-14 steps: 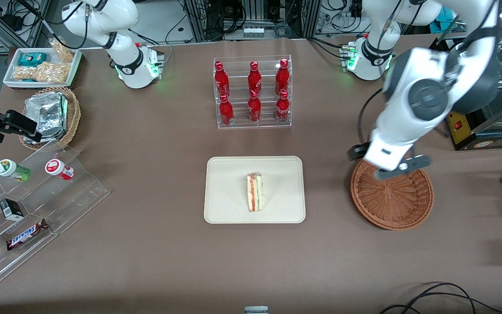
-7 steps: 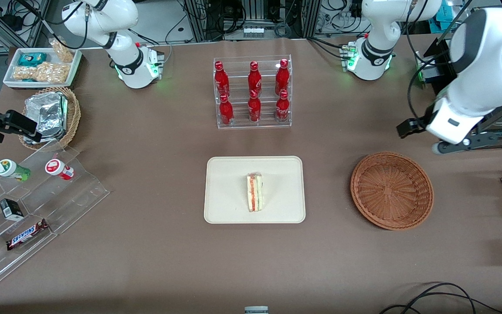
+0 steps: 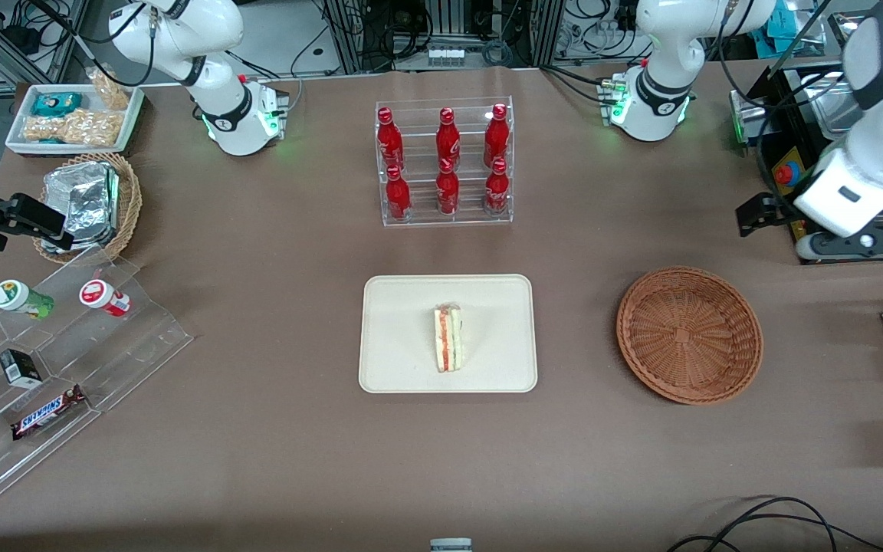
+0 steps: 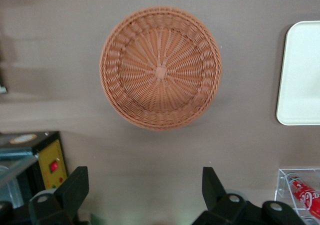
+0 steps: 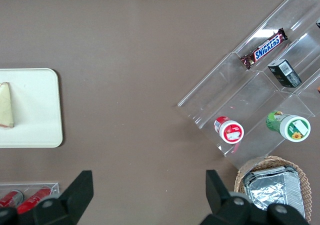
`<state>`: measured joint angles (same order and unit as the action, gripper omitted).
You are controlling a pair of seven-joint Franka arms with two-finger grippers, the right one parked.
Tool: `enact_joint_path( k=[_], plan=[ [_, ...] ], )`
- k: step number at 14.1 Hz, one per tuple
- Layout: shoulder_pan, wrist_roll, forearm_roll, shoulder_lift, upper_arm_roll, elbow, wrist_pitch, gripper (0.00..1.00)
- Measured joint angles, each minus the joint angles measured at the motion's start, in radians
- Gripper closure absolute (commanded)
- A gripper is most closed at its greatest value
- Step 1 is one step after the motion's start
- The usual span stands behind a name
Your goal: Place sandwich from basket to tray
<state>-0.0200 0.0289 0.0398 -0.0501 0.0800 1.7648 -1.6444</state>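
Note:
The sandwich [image 3: 448,339], a pale bread wedge with red and green layers, lies on the cream tray [image 3: 403,307] in the middle of the table. The reddish-brown wicker basket [image 3: 689,335] sits beside the tray toward the working arm's end and holds nothing. My left gripper [image 3: 849,244] hangs high above the table, farther from the front camera than the basket and off its rim. In the left wrist view the gripper [image 4: 144,174] is open, with only bare table between its fingers, and the basket [image 4: 160,67] and a tray edge [image 4: 302,75] show below.
A clear rack of red bottles [image 3: 445,161] stands farther back than the tray. A black box with a red button [image 3: 786,184] is close to the gripper. A tan basket of foil packets [image 3: 89,203], a snack tray [image 3: 73,115] and an acrylic stand [image 3: 58,368] lie toward the parked arm's end.
The left gripper has moved from over the basket's rim toward the working arm's end of the table and slightly farther from the front camera. Sandwich, tray and basket have not moved.

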Motion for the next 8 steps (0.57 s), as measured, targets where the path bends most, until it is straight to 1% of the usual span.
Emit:
enact_joint_path(
  k=[2,5,8],
  plan=[
    [0.002,-0.035,-0.01,0.001,-0.023,-0.03,0.0,0.0],
    [0.027,-0.04,-0.026,0.014,-0.064,-0.074,-0.001,0.0],
    [0.032,-0.041,-0.028,0.02,-0.074,-0.084,-0.001,0.0]
  ],
)
